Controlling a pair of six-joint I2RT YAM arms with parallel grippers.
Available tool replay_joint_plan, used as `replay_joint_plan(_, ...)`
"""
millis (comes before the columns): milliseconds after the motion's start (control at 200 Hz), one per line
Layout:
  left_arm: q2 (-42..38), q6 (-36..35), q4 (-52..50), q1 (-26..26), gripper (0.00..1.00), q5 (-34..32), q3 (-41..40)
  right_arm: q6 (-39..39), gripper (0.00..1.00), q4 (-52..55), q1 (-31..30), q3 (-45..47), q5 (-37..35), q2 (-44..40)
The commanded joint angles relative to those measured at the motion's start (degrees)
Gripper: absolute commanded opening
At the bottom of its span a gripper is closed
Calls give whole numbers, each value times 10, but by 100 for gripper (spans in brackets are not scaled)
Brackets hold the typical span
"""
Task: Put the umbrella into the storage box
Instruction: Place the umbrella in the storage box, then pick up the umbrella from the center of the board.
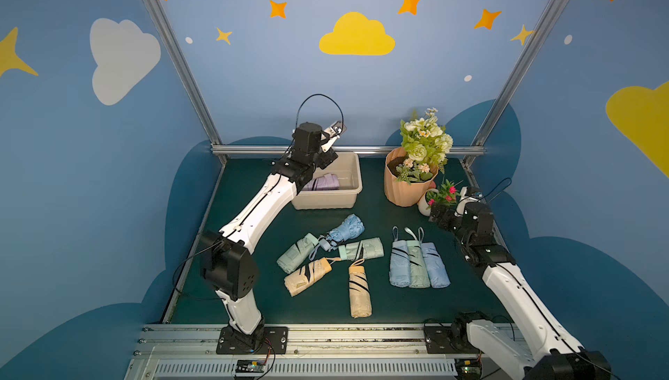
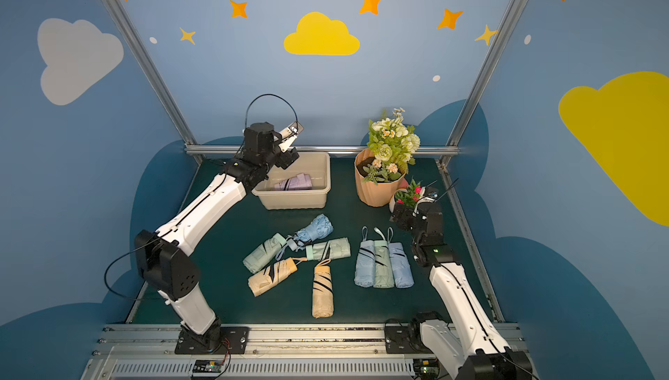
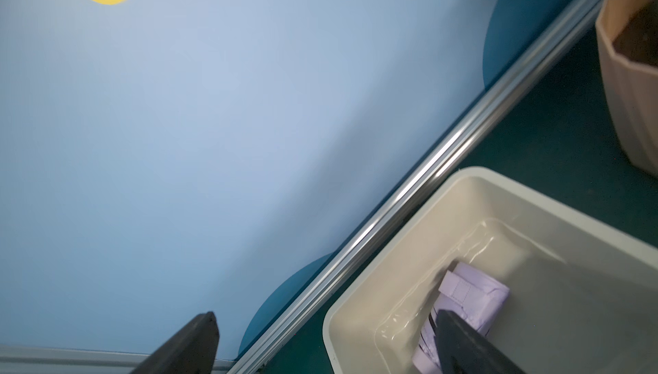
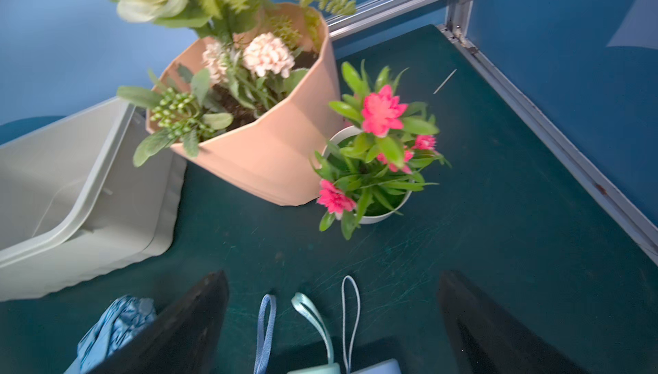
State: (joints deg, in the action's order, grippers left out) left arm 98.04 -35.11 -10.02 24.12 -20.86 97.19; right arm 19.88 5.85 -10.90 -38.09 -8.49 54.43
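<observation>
The storage box point(image 1: 325, 194) point(image 2: 289, 193) is a beige tub at the back of the green table. A lilac folded umbrella point(image 1: 323, 182) point(image 2: 295, 182) point(image 3: 470, 292) lies inside it. My left gripper point(image 1: 327, 159) point(image 3: 325, 315) hangs open over the box's back left part, holding nothing. Several more folded umbrellas lie on the table: a row of three point(image 1: 418, 264) point(image 2: 383, 266), a loose blue one point(image 1: 345, 230), two mint and two beige. My right gripper point(image 1: 436, 215) point(image 4: 333, 276) is open above the wrist straps point(image 4: 309, 313) of that row.
A ribbed peach flower pot point(image 1: 405, 190) point(image 4: 277, 155) stands right of the box point(image 4: 71, 183). A small white pot of pink flowers point(image 1: 440, 197) point(image 4: 377, 162) sits just beyond my right gripper. An aluminium rail point(image 1: 362, 149) point(image 3: 409, 190) runs along the back edge.
</observation>
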Motion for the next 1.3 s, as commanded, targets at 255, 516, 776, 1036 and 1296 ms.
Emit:
replay_joint_plan(255,-103,368,-29,-27,100,-56,-143,75,96,112,-241,-35,-97,48)
replay_joint_plan(516,-289,606,-4,-82,100,-22,-355,245,98,260,-416,-58,-107,82)
replay_joint_plan(776,-413,671,22,-116,100,-37,-464,278,98,304,-533,-101,-38,181)
replay_joint_plan(1036,-442,700,6,-135,100,-32,-484,255,98,389,-577,-217,28,314)
replay_joint_plan(1296,-469,694,3,-161,100,-45,-492,231,98,448,-576,-281,76,419)
